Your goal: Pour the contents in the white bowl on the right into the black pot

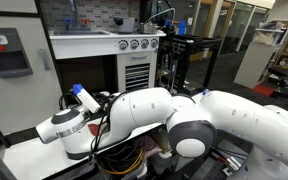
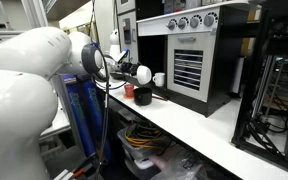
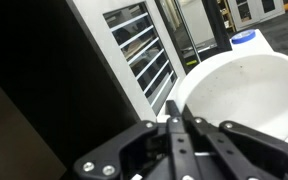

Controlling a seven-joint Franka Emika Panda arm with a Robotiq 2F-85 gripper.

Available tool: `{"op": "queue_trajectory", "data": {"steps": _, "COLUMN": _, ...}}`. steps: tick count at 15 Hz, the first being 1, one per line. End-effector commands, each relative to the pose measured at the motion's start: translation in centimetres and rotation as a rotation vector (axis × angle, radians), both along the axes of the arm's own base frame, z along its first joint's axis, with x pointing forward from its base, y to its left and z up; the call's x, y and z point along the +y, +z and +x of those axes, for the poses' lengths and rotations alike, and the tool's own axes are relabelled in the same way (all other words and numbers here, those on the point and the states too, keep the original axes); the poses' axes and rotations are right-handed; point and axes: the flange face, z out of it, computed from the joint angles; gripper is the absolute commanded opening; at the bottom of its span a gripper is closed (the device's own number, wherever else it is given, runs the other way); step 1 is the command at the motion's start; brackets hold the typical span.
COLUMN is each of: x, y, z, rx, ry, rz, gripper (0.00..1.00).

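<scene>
Tool, closed, is being used to pinch the rim of the white bowl. The black pot is being overhung by it, apparently straight below, beside the orange cup near the surface edge.

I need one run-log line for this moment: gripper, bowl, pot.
gripper: shut on white bowl rim | white bowl: held up near black pot | orange cup: beside black pot | contents: none visible

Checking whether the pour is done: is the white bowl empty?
Apparently empty: the wrist view shows the white bowl bare inside, though the frame cuts off part of it.
</scene>
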Motion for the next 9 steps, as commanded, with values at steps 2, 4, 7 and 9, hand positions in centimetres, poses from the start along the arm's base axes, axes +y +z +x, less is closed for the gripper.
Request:
{"op": "queue_trajectory", "data": {"steps": 2, "x": -0.08, "y": -0.26, "z": 0.41, "rx": -0.038, "ry": 0.02, "rz": 0.014, "gripper": 0.01}}
{"op": "queue_trajectory", "data": {"steps": 4, "x": -0.03, "y": -0.37, "z": 0.42, "rx": -0.045, "ry": 0.025, "rz": 0.015, "gripper": 0.01}}
{"op": "queue_trajectory", "data": {"steps": 7, "x": 0.02, "y": -0.5, "z": 0.52, "rx": -0.039, "ry": 0.038, "rz": 0.009, "gripper": 0.01}}
{"op": "queue_trajectory", "data": {"steps": 9, "x": 0.05, "y": -0.58, "z": 0.62, "rx": -0.033, "ry": 0.048, "rz": 0.003, "gripper": 0.01}}
